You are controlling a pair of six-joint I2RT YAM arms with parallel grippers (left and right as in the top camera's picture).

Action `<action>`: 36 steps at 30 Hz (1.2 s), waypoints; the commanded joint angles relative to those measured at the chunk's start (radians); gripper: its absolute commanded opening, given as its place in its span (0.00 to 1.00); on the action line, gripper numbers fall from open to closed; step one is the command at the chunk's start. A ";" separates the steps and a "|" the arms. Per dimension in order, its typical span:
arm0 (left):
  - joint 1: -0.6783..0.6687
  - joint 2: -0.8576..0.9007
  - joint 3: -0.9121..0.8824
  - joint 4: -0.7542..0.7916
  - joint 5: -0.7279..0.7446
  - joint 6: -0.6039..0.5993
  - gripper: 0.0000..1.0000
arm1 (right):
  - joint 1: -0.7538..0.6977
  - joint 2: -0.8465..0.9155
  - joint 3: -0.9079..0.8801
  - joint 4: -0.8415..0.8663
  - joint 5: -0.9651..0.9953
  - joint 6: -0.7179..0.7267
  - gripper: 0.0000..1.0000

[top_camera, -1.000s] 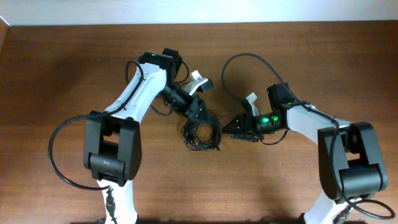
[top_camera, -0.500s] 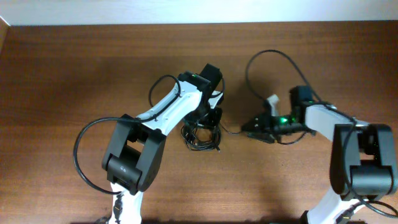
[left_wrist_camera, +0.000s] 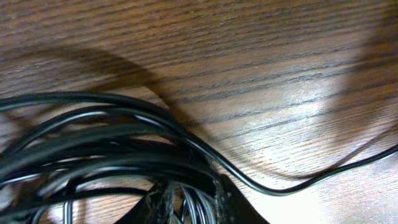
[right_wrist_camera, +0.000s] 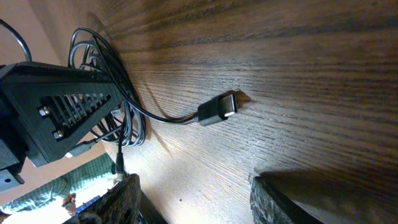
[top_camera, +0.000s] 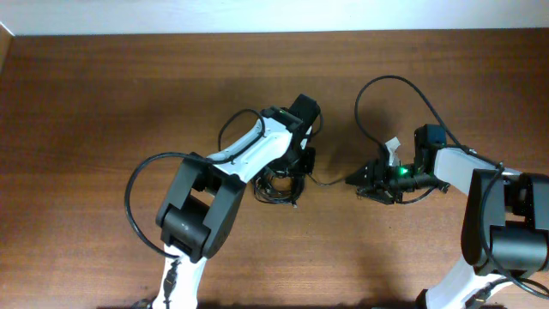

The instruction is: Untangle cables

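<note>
Most cables (top_camera: 276, 187) are found tangled at the centre of the counter (top_camera: 103, 86), only one plug (right_wrist_camera: 217, 109) freed rightward; the right end effector (right_wrist_camera: 199, 186) is seen apart and empty, while for the left end effector (left_wrist_camera: 189, 199) a clamp on the strands cannot be told.

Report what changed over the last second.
The left gripper swung right and came down on the cable bundle, closing on some of its strands. The right gripper backed off to the right, open. One cord now trails out of the bundle, its plug lying free. The bundle itself stayed put.
</note>
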 commanded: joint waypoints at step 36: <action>0.067 -0.143 0.080 -0.068 0.286 0.273 0.00 | -0.005 0.008 -0.013 -0.029 -0.166 -0.163 0.74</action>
